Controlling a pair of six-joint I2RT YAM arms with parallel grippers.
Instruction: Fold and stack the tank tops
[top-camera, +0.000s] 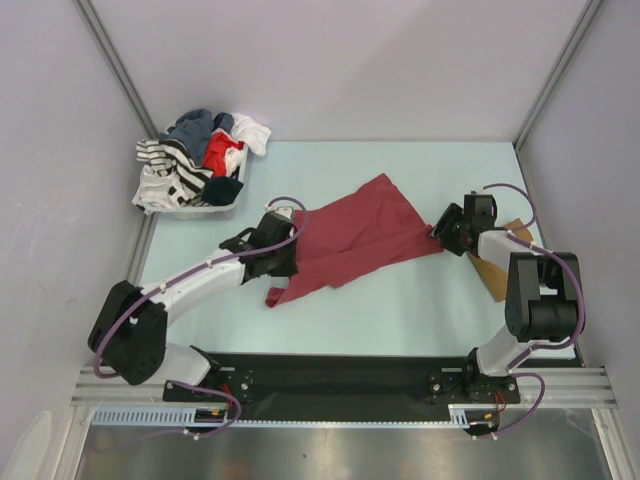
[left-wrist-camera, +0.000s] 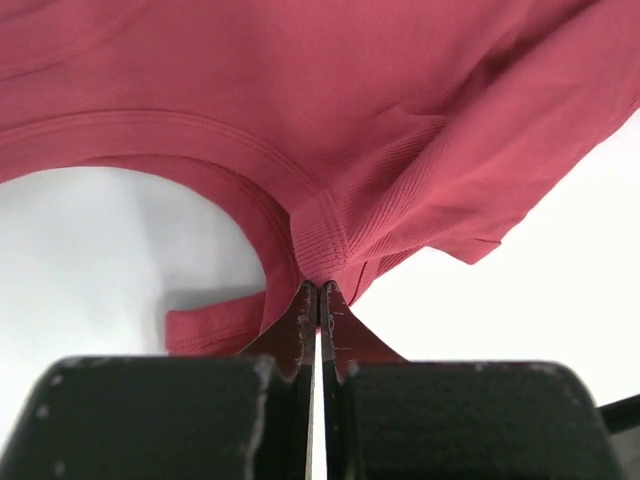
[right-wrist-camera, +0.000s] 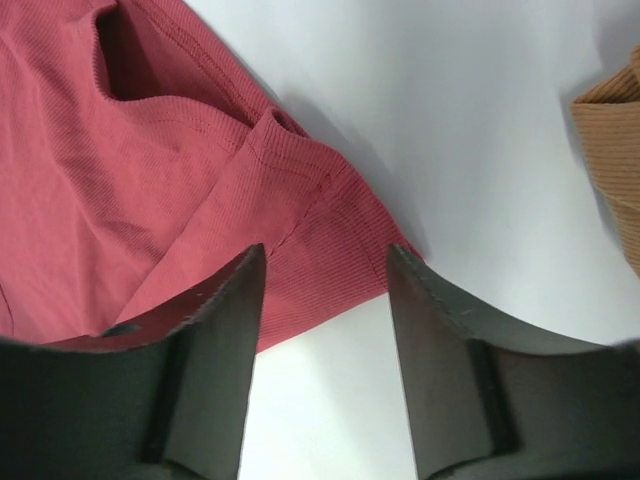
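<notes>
The maroon red tank top (top-camera: 350, 238) lies stretched across the middle of the table between both arms. My left gripper (top-camera: 290, 262) is shut on the ribbed edge of the maroon tank top (left-wrist-camera: 380, 120) at its left end; the fingers (left-wrist-camera: 300, 320) pinch the cloth. My right gripper (top-camera: 440, 238) is open at the top's right corner, jaws wide apart over the cloth edge (right-wrist-camera: 320, 270), holding nothing. The tan-brown tank top (top-camera: 495, 268) lies at the right, mostly under my right arm; its edge shows in the right wrist view (right-wrist-camera: 615, 150).
A white basket (top-camera: 190, 210) heaped with mixed clothes stands at the back left corner. Walls close in the table at left, back and right.
</notes>
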